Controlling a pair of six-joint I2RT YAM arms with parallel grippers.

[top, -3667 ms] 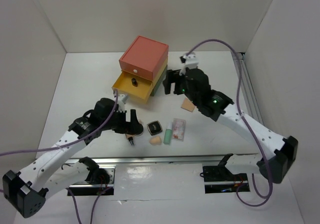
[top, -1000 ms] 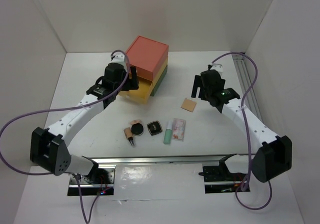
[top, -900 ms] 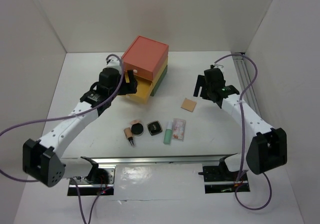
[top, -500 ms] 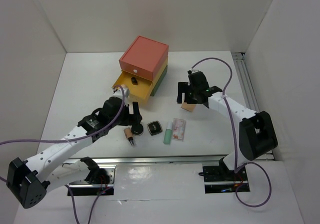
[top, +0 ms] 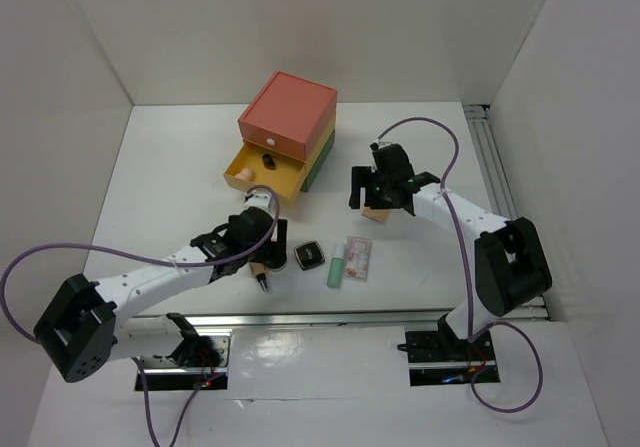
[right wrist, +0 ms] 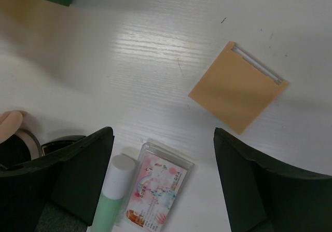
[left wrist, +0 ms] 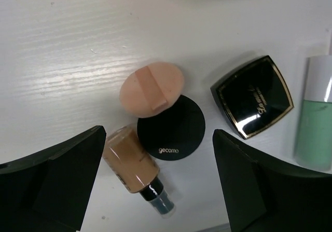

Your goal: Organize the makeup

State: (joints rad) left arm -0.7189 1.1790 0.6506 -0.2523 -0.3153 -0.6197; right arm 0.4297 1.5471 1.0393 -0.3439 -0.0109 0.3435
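Observation:
In the left wrist view my open left gripper (left wrist: pixel 161 190) hovers over a round black compact (left wrist: pixel 171 133), with a beige puff (left wrist: pixel 151 86) resting on its far edge. A tan bottle (left wrist: pixel 129 159) lies to its left, a square black compact (left wrist: pixel 252 103) and a mint-green tube (left wrist: pixel 315 120) to its right. My open right gripper (right wrist: pixel 163 180) hangs above a pink sachet (right wrist: pixel 155 182), with a tan square pad (right wrist: pixel 237 86) beyond it. From the top camera the left gripper (top: pixel 272 250) is over the row and the right gripper (top: pixel 372 195) is over the tan pad (top: pixel 376 214).
The red-yellow-green drawer box (top: pixel 288 115) stands at the back. Its yellow drawer (top: pixel 262 175) is pulled open and holds a beige sponge (top: pixel 243 172) and a small black item (top: pixel 268 159). A metal rail (top: pixel 330 317) runs along the near edge.
The beige sponge went from the table into the yellow drawer. My left arm came back from the drawer to the round compact. My right gripper moved down over the tan pad.

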